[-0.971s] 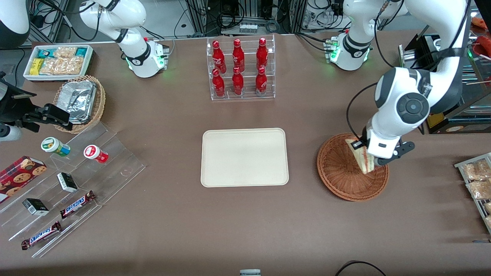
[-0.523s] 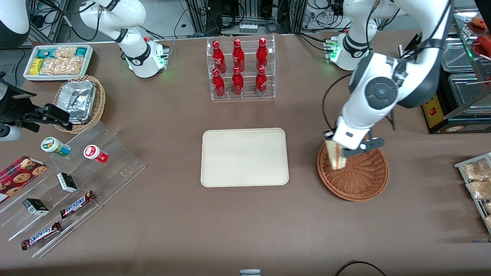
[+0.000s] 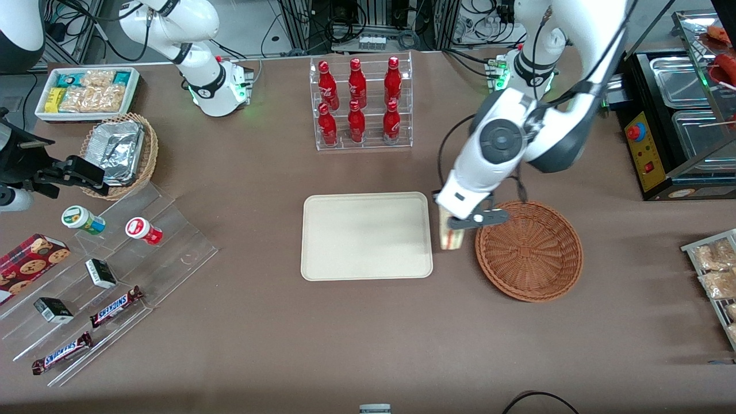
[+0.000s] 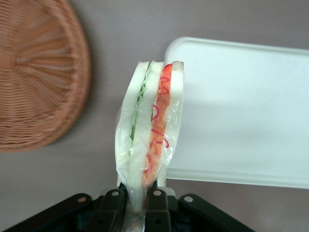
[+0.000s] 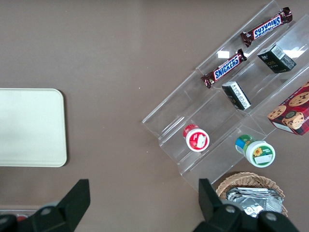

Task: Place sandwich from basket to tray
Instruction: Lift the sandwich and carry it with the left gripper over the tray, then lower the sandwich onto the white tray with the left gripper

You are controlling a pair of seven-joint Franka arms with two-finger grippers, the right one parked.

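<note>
A brown table [image 3: 368, 345] is seen carrying all the things. Near its middle the cream-white tray [image 3: 366, 236] is laid flat, with its surface bare. Beside the tray, toward the working arm's end of the table, the round reddish-brown basket [image 3: 529, 250] is set; nothing is seen inside it. A strip of bare table is left between the tray and the basket.

Farther from the front camera than the tray, a clear rack of red bottles [image 3: 360, 103] is stood upright. Toward the parked arm's end of the table, a clear stepped stand [image 3: 109, 276] is placed, bearing candy bars, small boxes and two small cups. Farther from the camera than that stand, a tan wicker basket of foil trays [image 3: 118, 150] and a white bin of snack packets [image 3: 87, 92] are found.

The tool [image 3: 460, 221] is held above the strip of table between the tray and the basket, just beside the tray's edge. In the left wrist view its fingers [image 4: 157, 205] are seen closed upon the sandwich [image 4: 149, 130], which is gripped at one end and held clear of the table. The sandwich is wrapped in clear film, and its cut edge is shown with green filling in one layer and red filling in the other. Under the sandwich, bare table is found just beside the tray's edge, while the basket is kept apart from it.
</note>
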